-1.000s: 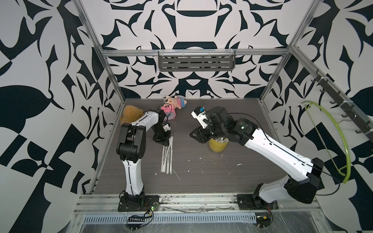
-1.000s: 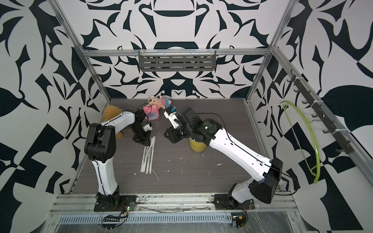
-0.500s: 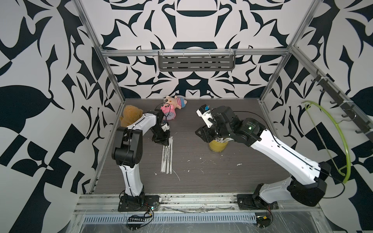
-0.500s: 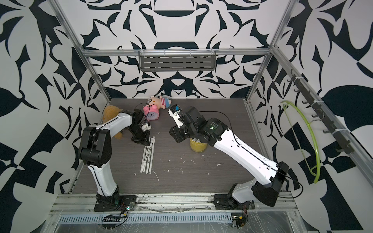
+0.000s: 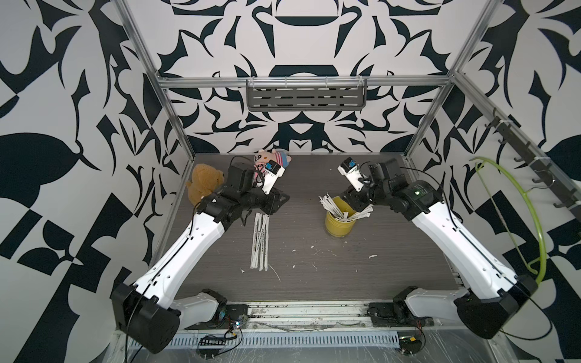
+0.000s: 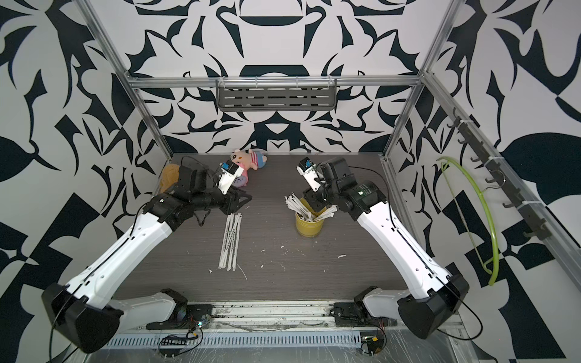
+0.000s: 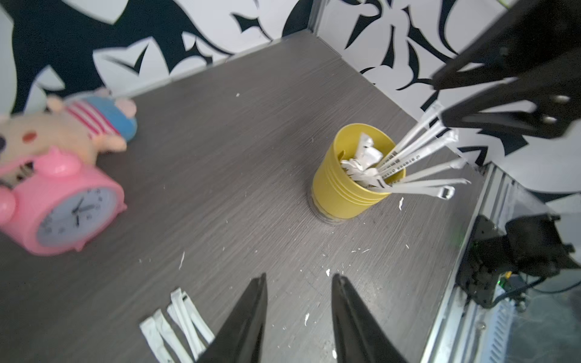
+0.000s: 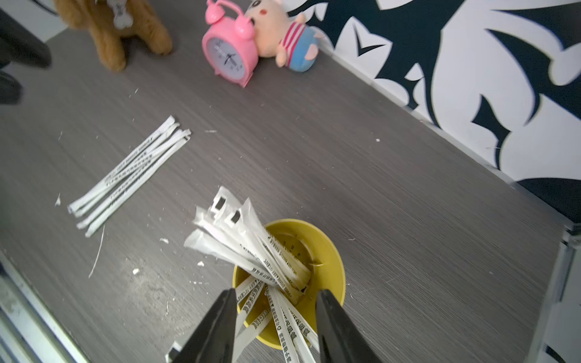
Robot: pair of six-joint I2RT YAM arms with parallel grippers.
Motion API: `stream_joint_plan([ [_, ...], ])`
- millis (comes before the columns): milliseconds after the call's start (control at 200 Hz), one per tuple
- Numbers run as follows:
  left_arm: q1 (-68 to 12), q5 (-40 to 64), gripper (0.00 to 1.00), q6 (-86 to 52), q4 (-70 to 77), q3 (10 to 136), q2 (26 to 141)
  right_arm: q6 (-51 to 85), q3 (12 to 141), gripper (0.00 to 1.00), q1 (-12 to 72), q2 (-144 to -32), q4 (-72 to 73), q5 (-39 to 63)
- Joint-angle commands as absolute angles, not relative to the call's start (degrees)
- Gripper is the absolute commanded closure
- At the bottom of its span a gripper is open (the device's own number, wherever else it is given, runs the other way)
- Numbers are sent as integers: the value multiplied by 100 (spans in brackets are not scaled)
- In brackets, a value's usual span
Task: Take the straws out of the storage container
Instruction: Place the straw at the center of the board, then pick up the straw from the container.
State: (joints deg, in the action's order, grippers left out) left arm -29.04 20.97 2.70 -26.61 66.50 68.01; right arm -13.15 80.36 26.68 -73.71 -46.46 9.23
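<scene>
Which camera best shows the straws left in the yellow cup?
Right wrist view: the straws in the yellow cup fill the foreground, print legible. Left wrist view shows them smaller, side-on; both top views show only their upper lengths.

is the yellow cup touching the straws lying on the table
Apart. In both top views a bare stretch of table separates the yellow cup from the straw pile.

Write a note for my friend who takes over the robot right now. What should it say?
The left gripper is open and empty, above the grey wood-grain table.
The right gripper is open, jaws either side of white paper-wrapped straws in the yellow cylindrical cup.
Done: a small bundle of straws lies flat on the table.
Left: many straws stand in the cup; lift them out.
</scene>
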Motion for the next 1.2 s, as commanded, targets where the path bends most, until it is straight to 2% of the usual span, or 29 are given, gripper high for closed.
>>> stream_joint_plan([
  [0, -2987, 2591, 58, 825, -2002, 6298, 6666, -2332, 8030, 52, 2405, -7549, -4332, 1836],
  [290, -3194, 3415, 58, 1140, -1969, 6037, 6874, -2961, 8265, 53, 2386, -8245, -4591, 2257],
  [660, -3509, 3333, 58, 1311, -1804, 6184, 7440, -2607, 8626, 62, 2373, -8724, -4547, 1932],
  [975, -3515, 3287, 57, 1529, -1975, 6305, 7558, -2620, 8486, 63, 2364, -8722, -4560, 1869],
  [1195, -3512, 3262, 58, 1335, -1838, 6214, 7554, -2515, 8671, 72, 2355, -8967, -4500, 1711],
])
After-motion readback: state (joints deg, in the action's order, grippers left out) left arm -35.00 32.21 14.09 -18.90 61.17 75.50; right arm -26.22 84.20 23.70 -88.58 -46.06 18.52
